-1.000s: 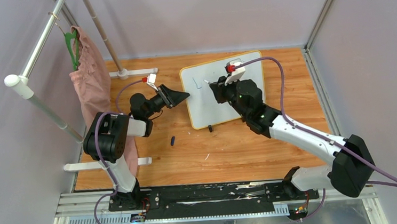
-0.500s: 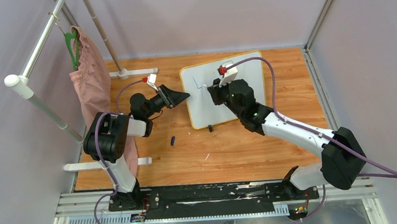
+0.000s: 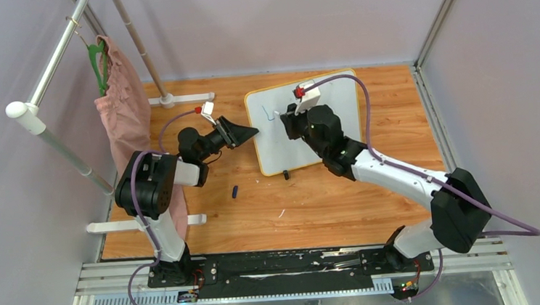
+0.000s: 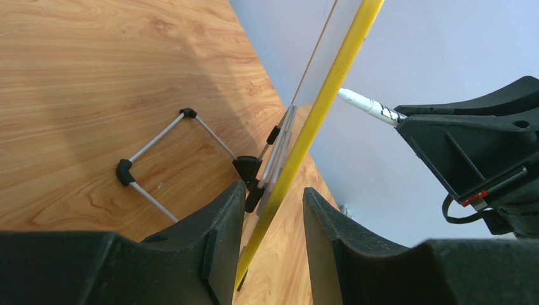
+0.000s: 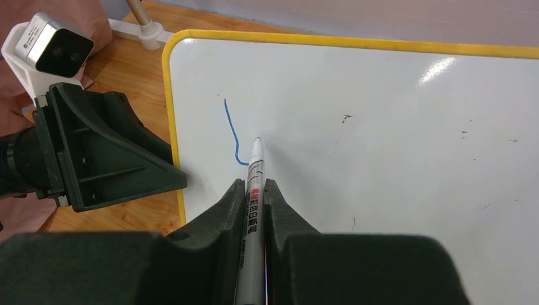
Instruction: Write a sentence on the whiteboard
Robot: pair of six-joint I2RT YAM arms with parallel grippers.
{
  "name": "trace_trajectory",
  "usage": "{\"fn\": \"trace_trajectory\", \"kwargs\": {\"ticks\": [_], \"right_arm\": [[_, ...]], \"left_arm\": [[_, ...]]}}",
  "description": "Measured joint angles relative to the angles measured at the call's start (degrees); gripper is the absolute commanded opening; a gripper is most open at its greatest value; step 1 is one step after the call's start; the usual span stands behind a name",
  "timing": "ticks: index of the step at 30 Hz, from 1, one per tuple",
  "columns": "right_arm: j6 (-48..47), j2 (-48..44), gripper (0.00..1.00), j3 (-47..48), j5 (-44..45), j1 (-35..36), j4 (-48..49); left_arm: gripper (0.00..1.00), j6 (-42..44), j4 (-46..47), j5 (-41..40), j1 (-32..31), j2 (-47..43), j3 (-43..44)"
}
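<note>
While the right end effector grips a marker, tip at the whiteboard beside a blue stroke, the left end effector straddles its yellow rim, jaws partly apart.

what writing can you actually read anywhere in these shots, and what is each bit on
"L": a single blue stroke on the whiteboard, shaped roughly like that letter. No other writing shows on the board.
Red label and black print on the marker: too blurred to read.
Small print on the white camera housing at the board's left: too small to read.
</note>
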Motion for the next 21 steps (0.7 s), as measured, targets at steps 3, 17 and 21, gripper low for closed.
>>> {"fn": "trace_trajectory", "kwargs": {"ticks": [3, 17, 21], "right_arm": [[-0.02, 0.74, 0.0, 0.46, 0.33, 0.0, 0.2], [-0.2, 1.99, 0.0, 1.25, 0.35, 0.0, 0.04], [-0.2, 1.99, 0.0, 1.22, 0.35, 0.0, -0.17]], "left_arm": [[0.43, 0.0, 0.02, 0.0, 0.0, 0.0, 0.0], [0.43, -0.04, 0.04, 0.02, 0.0, 0.0, 0.0], [0.43, -0.04, 0.04, 0.02, 0.0, 0.0, 0.0]]}}
